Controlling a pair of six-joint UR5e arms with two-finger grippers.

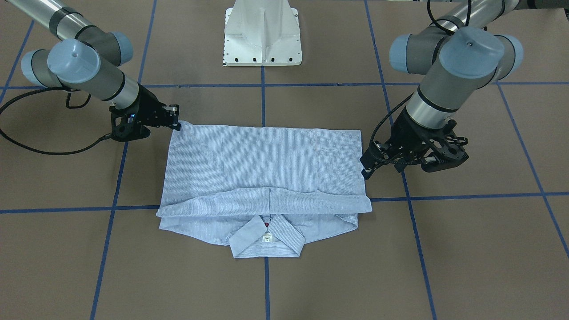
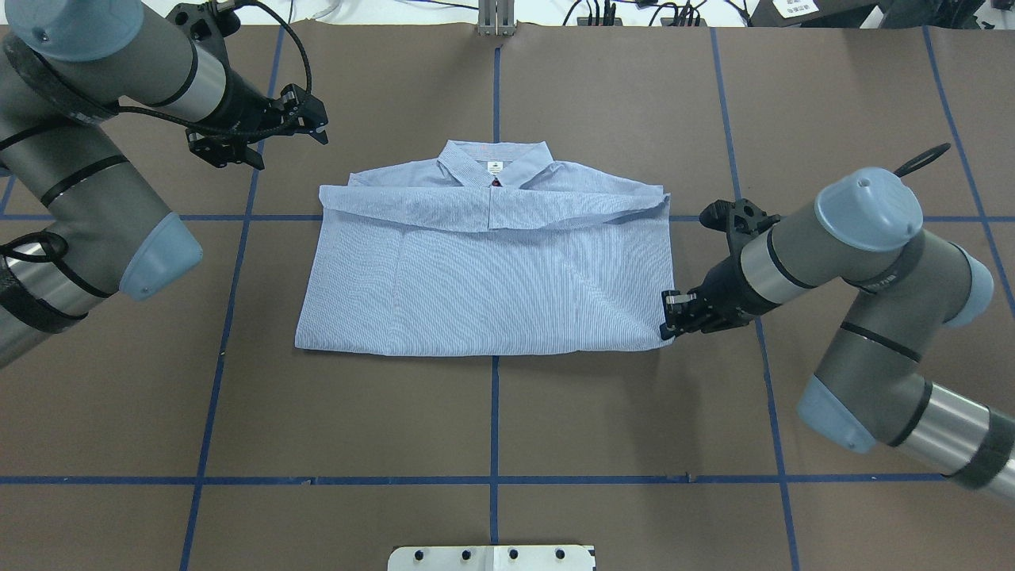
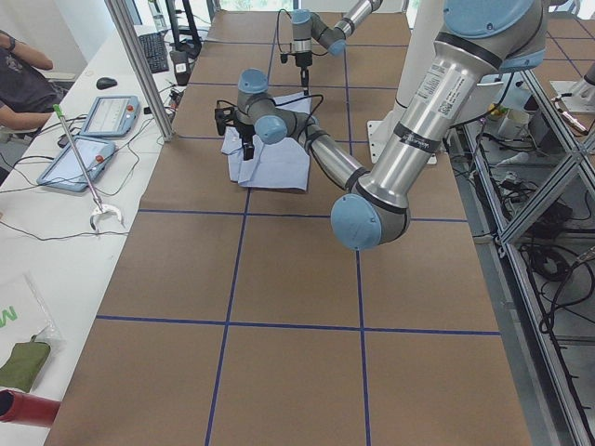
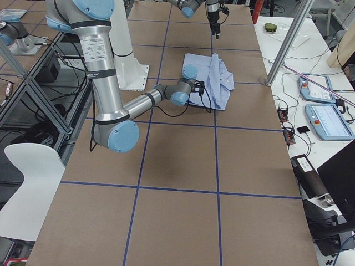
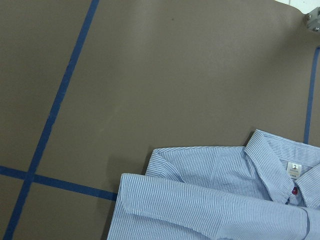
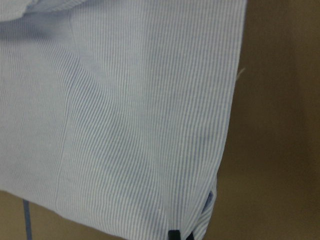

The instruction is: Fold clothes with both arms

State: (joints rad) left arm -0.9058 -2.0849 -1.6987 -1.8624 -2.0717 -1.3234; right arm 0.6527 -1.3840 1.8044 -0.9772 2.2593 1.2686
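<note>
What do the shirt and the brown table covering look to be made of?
The shirt looks like thin woven cloth, perhaps cotton: matte, finely striped, softly creased. The table covering seems matte brown paper or card: flat, no shine.

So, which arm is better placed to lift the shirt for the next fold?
Probably the right. The right gripper sits at the shirt's near corner, while the left gripper hangs clear of the cloth.
</note>
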